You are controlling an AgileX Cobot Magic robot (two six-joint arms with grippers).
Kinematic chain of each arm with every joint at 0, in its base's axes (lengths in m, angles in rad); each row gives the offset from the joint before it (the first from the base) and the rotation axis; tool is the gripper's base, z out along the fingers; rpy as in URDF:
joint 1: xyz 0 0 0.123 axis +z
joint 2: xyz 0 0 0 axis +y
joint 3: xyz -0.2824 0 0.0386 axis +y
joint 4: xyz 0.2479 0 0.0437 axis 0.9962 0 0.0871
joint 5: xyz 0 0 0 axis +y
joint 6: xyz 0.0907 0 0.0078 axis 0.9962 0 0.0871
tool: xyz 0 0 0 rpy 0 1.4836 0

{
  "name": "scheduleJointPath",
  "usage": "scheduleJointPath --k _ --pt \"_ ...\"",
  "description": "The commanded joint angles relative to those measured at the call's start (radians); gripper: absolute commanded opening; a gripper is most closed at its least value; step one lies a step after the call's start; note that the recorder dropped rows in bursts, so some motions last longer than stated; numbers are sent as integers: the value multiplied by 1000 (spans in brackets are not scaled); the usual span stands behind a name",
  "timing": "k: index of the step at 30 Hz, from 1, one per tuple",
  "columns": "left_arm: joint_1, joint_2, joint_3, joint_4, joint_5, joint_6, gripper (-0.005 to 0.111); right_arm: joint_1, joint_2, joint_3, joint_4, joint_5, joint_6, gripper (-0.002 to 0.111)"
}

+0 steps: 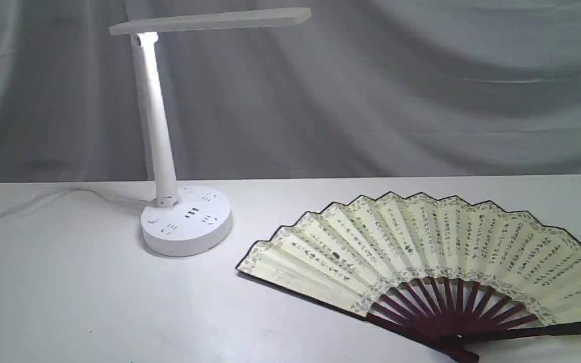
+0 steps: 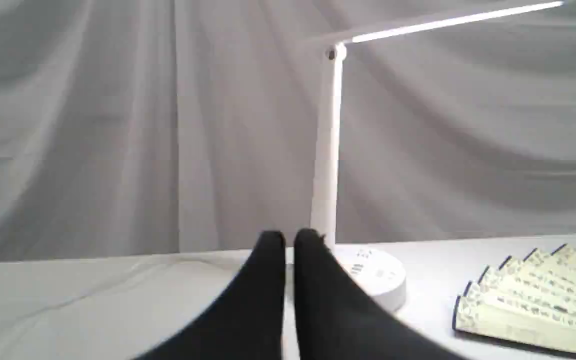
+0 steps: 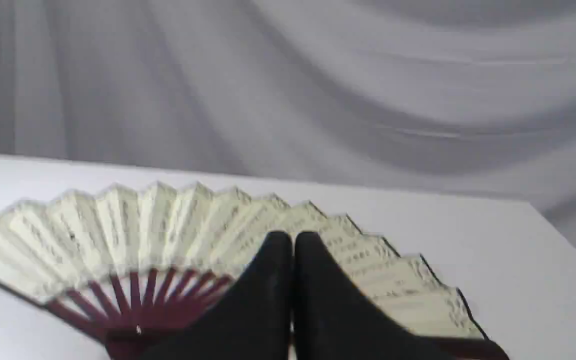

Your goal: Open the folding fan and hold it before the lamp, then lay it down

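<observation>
The folding fan (image 1: 421, 247) lies spread wide and flat on the white table at the right, cream leaf with black calligraphy, maroon ribs meeting at the pivot near the front edge. The white lamp (image 1: 187, 222) stands at the left with its flat head reaching rightward overhead, lit. Neither arm shows in the exterior view. In the left wrist view my left gripper (image 2: 289, 242) is shut with nothing in it, back from the lamp (image 2: 329, 150) and the fan's edge (image 2: 533, 305). My right gripper (image 3: 293, 242) is shut and empty, raised over the fan (image 3: 168, 225).
A white cord (image 1: 43, 199) runs from the lamp's base to the left across the table (image 1: 68, 302). A grey draped cloth (image 1: 396, 91) hangs behind everything.
</observation>
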Motion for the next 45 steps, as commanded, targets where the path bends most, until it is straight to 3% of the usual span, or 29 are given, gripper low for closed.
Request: scheduleJointPath --k 1,5,9,12,17,41,45 --pt "1 -3 22 -5 -14 -4 3 2 -5 7 -48 77 -40 0" --pt "1 -3 22 -1 108 -1 3 2 -5 7 -48 74 -42 0" --pt "1 -3 22 -5 102 -3 3 2 -5 7 -27 81 -42 0" --pt "1 -3 22 -90 100 -63 3 2 -5 7 -31 81 -42 0" --pt "1 -3 22 -44 105 3 3 2 -5 7 -31 71 -42 0" --pt "-9 -3 22 -4 105 4 3 2 -5 7 -31 67 -40 0" --pt "27 -3 22 -4 105 4 3 2 -5 7 -31 67 -43 0"
